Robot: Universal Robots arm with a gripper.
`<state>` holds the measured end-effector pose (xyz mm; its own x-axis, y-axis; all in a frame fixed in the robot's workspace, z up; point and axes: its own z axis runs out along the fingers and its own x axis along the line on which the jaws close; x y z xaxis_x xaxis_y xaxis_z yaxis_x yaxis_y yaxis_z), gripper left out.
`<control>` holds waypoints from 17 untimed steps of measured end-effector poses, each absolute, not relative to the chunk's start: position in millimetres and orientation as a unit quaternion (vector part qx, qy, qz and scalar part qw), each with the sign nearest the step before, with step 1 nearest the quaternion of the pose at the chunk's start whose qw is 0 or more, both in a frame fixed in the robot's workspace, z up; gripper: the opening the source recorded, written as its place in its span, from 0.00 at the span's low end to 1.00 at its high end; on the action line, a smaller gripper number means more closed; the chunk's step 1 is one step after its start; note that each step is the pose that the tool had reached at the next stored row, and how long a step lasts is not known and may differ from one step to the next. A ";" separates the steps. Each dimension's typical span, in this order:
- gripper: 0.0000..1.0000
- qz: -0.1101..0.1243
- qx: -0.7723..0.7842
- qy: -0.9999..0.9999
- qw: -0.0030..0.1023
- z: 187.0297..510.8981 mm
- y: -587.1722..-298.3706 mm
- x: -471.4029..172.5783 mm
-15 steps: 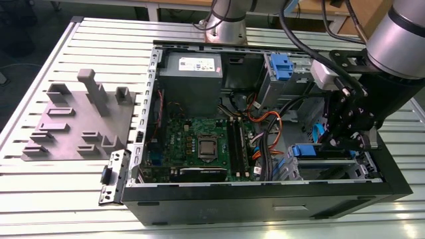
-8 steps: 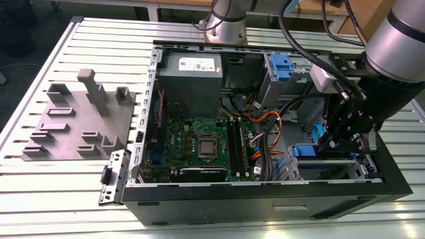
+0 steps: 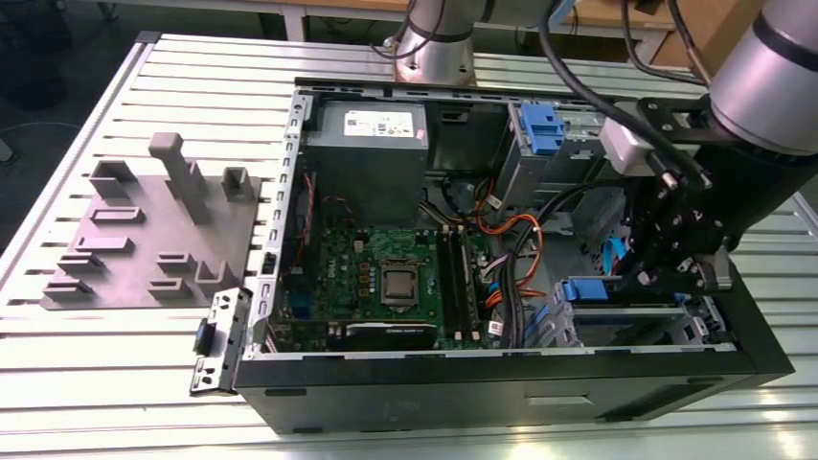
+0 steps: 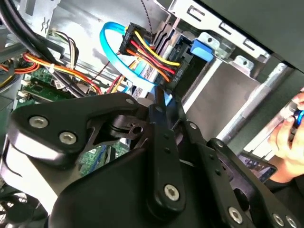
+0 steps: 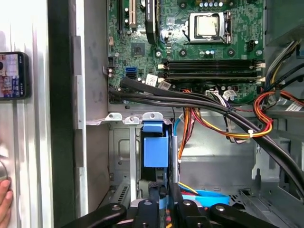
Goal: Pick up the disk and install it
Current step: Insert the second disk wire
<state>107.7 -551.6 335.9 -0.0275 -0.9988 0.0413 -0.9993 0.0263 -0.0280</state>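
The disk sits edge-on in the drive cage at the front right corner of the open computer case (image 3: 511, 369). Its blue plastic end (image 5: 155, 151) faces out of the cage, and in the exterior view it is a blue block (image 3: 591, 288); its label is hidden. My gripper (image 5: 164, 191) reaches down into that corner, fingers drawn close together clear of the blue end. The second wrist view has the gripper (image 4: 162, 100) pinching a bit of blue plastic just below the bundle of coloured power cables (image 4: 152, 54).
A grey moulded plate with upright pegs (image 3: 147, 235) lies on the slatted table at the exterior view's left. Thick black cables (image 5: 199, 102) and orange wires cross between the motherboard (image 3: 383, 278) and the cage. A person's hand (image 4: 289, 133) and a phone (image 5: 12, 76) are beside the case.
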 end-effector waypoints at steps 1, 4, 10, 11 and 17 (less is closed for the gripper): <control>0.24 0.024 0.697 -0.716 0.005 338.8 -551.6 107.7; 0.24 0.024 0.697 -0.716 0.005 346.1 -551.6 107.7; 0.15 0.024 0.697 -0.716 0.005 346.3 -551.6 107.7; 0.11 0.024 0.697 -0.716 0.005 346.3 -551.6 107.7; 0.11 0.024 0.697 -0.716 0.005 346.3 -551.6 107.7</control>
